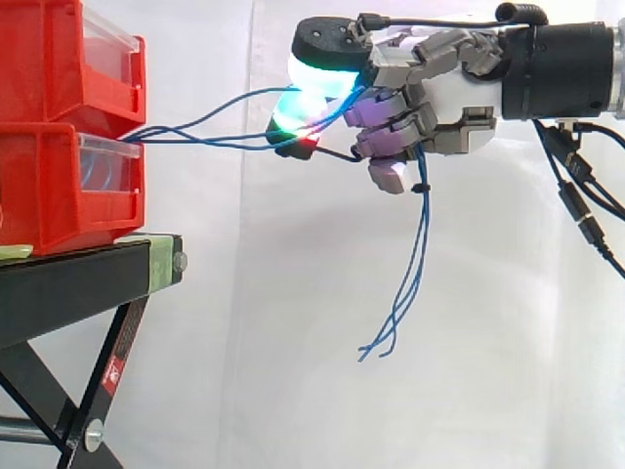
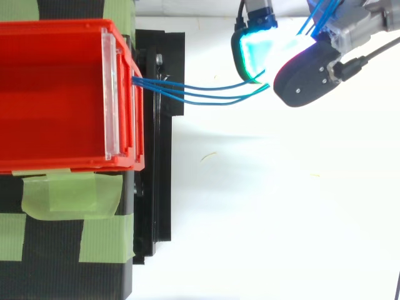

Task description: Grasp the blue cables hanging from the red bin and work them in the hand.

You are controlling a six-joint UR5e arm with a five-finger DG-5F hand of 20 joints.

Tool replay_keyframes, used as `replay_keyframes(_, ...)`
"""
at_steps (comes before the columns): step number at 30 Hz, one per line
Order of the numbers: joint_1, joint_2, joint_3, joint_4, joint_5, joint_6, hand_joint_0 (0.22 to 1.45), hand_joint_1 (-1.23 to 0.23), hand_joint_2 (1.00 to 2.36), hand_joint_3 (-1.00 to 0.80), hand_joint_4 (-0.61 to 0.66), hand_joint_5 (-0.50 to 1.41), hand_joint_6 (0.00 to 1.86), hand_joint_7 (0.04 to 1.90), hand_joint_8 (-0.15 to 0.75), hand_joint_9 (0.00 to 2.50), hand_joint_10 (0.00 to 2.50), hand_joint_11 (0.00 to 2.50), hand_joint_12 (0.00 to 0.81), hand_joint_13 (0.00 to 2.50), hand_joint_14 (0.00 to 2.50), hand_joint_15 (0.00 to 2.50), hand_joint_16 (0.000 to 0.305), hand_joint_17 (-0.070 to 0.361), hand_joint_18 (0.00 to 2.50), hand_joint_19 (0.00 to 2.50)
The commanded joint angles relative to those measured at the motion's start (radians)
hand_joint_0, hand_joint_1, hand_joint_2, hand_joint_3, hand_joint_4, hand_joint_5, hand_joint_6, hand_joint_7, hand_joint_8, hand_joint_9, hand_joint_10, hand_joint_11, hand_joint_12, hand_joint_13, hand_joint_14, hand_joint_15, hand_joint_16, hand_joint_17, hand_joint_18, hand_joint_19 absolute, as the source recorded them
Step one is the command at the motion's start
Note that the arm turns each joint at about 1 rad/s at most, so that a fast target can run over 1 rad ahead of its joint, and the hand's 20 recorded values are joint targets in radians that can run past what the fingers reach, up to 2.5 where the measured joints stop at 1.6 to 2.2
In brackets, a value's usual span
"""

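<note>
hand (image 1: 430, 112) and blue cables (image 1: 220, 109) in front of the red bins (image 1: 54, 186).

side view: two bins stacked one on the other, clear fronts facing the hand. black stand (image 1: 68, 278) directly beneath the bins, with green tape (image 1: 161, 264) on its end under the bins' front corner. white curtain (image 1: 508, 342) behind the bins.

the cables leave the bins at the seam between the upper and the lower bin. they run outward from the bins' front as a loose fan of strands and enter the hand. the hand sits well clear of the bins, at about the height of that seam, its wrist pointing away from the bins.

hand closed on the cables: fingers curled toward the thumb, the strands passing between the glowing fingertips (image 1: 296, 122). the pads nearest the bins glow white-cyan and green with red; those farther from the bins glow violet. past the grip, on the side away from the bins, the free ends hang out of the hand to a level below the bins' base, touching nothing.

top view: three strands (image 2: 200, 94) leave the bins' front edge near its middle and run side by side, slightly bowed. they meet the hand (image 2: 306, 75) between a cyan-lit pad and a dark fingertip. more blue strands show past the hand, on its side away from the bins. strips of green tape lie on the stand alongside the bins.
</note>
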Motion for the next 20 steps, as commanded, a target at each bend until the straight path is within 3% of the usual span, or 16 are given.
replay_keyframes(1, 0.000, 0.000, 0.000, 0.000, 0.000, 0.000, 0.87, -0.74, 1.02, -0.40, 0.15, 0.77, 0.02, 1.50, 0.272, 1.12, 2.50, 2.50, 0.432, 1.17, 2.50, 1.64, 0.047, 0.107, 1.39, 0.87)
replay_keyframes(20, 0.000, 0.000, 0.000, 0.000, 0.000, 0.000, 0.87, -0.74, 1.02, -0.41, 0.15, 0.77, 0.01, 1.50, 0.278, 1.12, 2.50, 2.50, 0.433, 1.16, 2.50, 1.60, 0.048, 0.107, 1.38, 0.87)
